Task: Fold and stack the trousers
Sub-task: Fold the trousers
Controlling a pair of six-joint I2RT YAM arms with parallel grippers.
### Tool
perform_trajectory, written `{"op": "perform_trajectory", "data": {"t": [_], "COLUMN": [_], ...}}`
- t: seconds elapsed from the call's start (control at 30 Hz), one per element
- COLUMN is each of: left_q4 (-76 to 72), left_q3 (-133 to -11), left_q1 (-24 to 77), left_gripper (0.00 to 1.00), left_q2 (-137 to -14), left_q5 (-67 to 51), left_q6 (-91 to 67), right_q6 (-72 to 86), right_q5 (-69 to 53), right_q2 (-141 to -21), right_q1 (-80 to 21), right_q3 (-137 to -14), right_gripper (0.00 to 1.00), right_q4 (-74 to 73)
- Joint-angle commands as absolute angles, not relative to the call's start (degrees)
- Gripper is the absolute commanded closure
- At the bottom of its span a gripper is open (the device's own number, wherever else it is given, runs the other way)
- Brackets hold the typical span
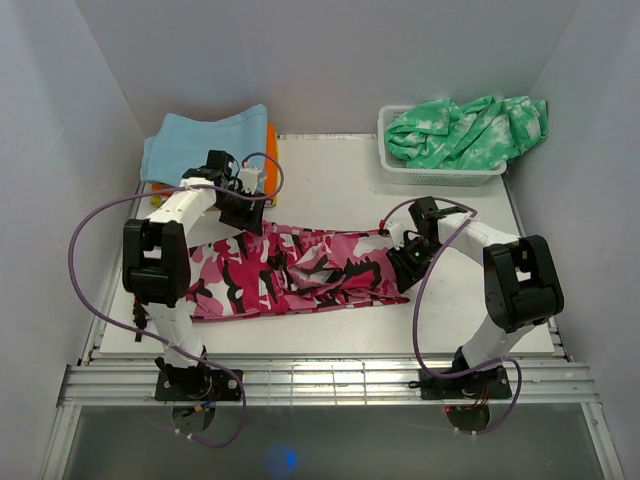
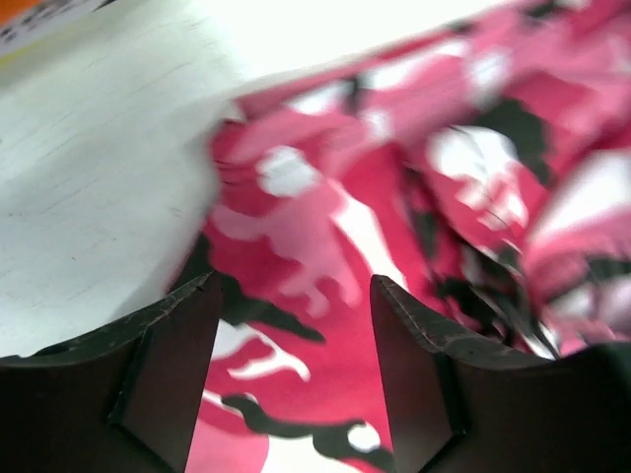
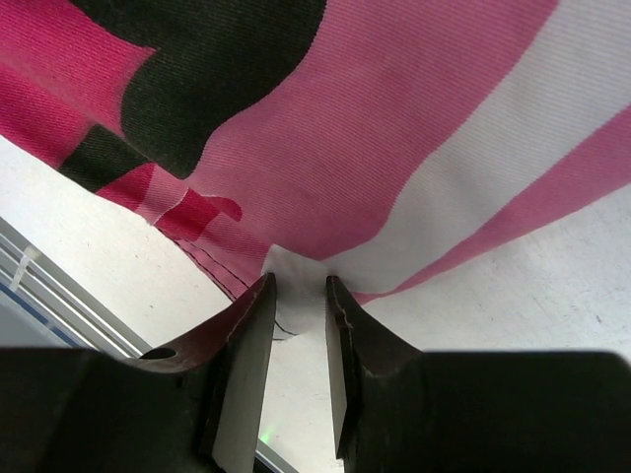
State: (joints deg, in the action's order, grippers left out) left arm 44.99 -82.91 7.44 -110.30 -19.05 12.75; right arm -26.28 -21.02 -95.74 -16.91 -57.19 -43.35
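While the right gripper [image 3: 298,296] narrows on a trousers [image 1: 290,272] corner, hold unproven | left gripper [image 2: 294,296] wide above far-left edge, empty | trousers flat mid-table [image 1: 330,190], crumpled | risk: thin corner slips out, fold skews, bunching worsens

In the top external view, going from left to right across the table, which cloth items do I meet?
Folded light blue cloth → pink camouflage fabric trousers → green-and-white tie-dye garment in the white plastic basket.
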Motion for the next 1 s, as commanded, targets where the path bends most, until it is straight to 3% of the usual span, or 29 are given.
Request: {"op": "perform_trajectory", "data": {"t": [0.0, 0.13, 0.4, 0.53, 0.77, 0.97], "left_q4": [49.2, 51.2, 41.9, 40.9, 39.2, 33.2], "left_q3": [-85.3, -81.6, -77.0, -79.7, -81.0, -77.7], "left_q1": [11.4, 18.1, 35.0, 39.4, 44.2, 46.3], "left_gripper": [0.27, 0.26, 0.26, 0.20, 0.16, 0.18], "left_q2": [-100.0, -95.0, -93.5, -96.2, -100.5, -103.8], "left_q5": [-26.8, -27.5, -17.0, -15.7, -14.6, -6.3], "left_q6": [21.5, 29.3, 25.8, 30.9, 36.1, 38.4], "right_q6": [-27.1, -27.9, -28.5, -30.2, -28.7, -27.9], "right_q5": [-22.6, -24.3, -26.3, -26.9, -29.5, -29.9], "right_q2": [-94.1, -93.3, -91.6, -91.1, -93.2, -97.2], "right_q1": [-17.0, -17.0, -17.0, -17.0, -17.0, -16.9], "right_q3": [-57.9, -59.2, -60.4, -61.6, -60.6, -58.7], "right_gripper": [0.67, 0.67, 0.76, 0.80, 0.76, 0.72], "right_q4": [-43.9, -44.6, -45.2, -46.9, -46.0, -44.9]}}
